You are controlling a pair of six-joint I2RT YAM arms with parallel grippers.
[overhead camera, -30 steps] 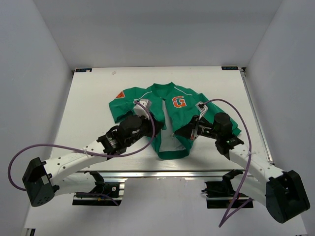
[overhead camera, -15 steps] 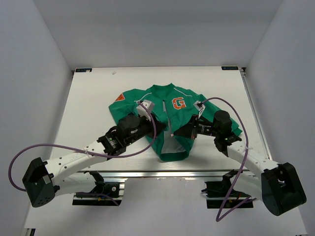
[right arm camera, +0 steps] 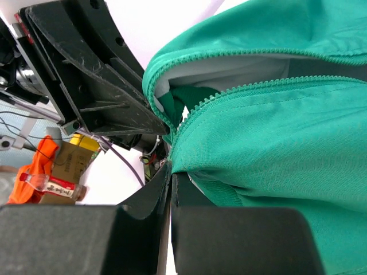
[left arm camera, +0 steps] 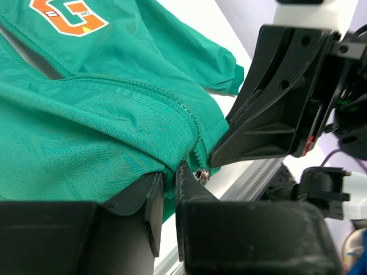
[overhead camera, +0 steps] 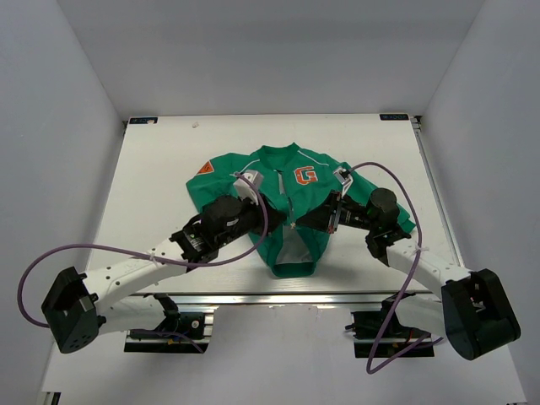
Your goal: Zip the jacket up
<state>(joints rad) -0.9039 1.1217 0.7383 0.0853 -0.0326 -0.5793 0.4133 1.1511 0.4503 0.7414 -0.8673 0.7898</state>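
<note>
The green jacket (overhead camera: pixel 226 180) lies front up mid-table, with the orange G patch (overhead camera: pixel 305 175) and an orange triangle sleeve patch (overhead camera: pixel 202 167). My left gripper (overhead camera: pixel 274 222) is shut on the left front edge near the hem. My right gripper (overhead camera: pixel 314 221) is shut on the right front edge opposite. In the left wrist view the gripper (left arm camera: pixel 170 184) pinches green fabric (left arm camera: pixel 103 132) beside the metal zipper slider (left arm camera: pixel 202 175). In the right wrist view the gripper (right arm camera: pixel 171 175) pinches the hem edge under the zipper teeth (right arm camera: pixel 241 89). Light grey lining (right arm camera: pixel 229 69) shows in the gap.
The white table (overhead camera: pixel 152 202) has an aluminium rail (overhead camera: pixel 278 297) along its near edge. Purple cables (overhead camera: pixel 51 257) loop from both arms. White walls enclose the sides and back. Orange and yellow clutter (right arm camera: pixel 46 166) shows beyond the table in the right wrist view.
The left gripper has moved slightly toward the right one with its front edge. The lower opening has narrowed, the hem has bunched, and less lining shows.
</note>
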